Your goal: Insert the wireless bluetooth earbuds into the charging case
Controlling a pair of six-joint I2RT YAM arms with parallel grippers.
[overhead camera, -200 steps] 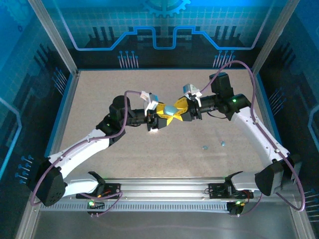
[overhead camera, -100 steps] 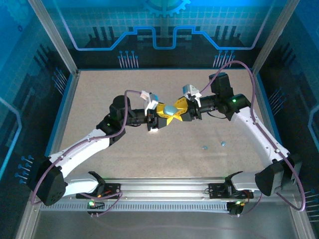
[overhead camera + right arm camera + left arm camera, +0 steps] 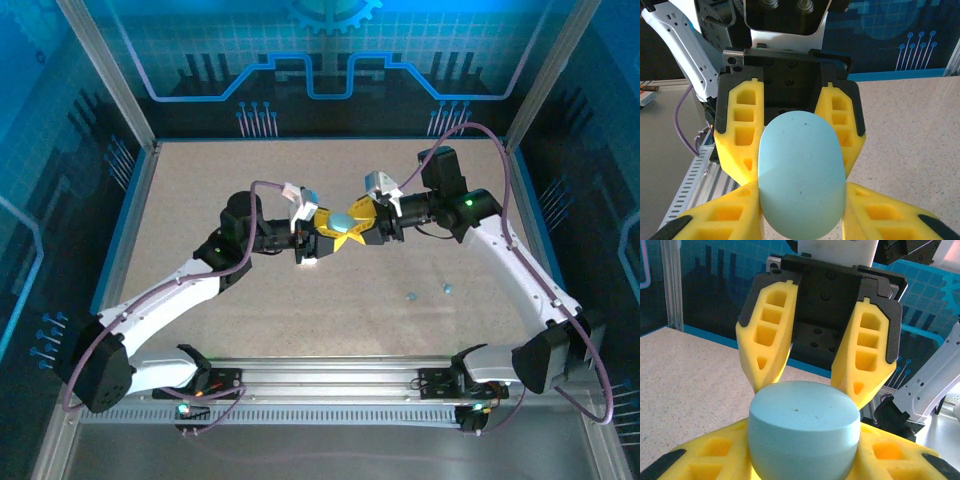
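A light teal, pebble-shaped charging case [image 3: 342,224] hangs above the middle of the table, closed, with both grippers meeting on it. My left gripper [image 3: 324,234] is shut on its sides, and in the left wrist view the case [image 3: 804,432] sits between my yellow fingers [image 3: 705,460]. My right gripper [image 3: 362,221] is shut on it from the other side, and the case [image 3: 801,170] stands tall between those fingers [image 3: 890,215]. Two teal earbuds [image 3: 410,296] [image 3: 447,288] lie on the table to the right front, apart from both grippers.
A small white object [image 3: 309,259] lies on the speckled table [image 3: 200,190] just below my left wrist. Blue-lit walls and aluminium posts [image 3: 105,75] fence the table. A metal rail [image 3: 330,375] with both arm bases runs along the near edge.
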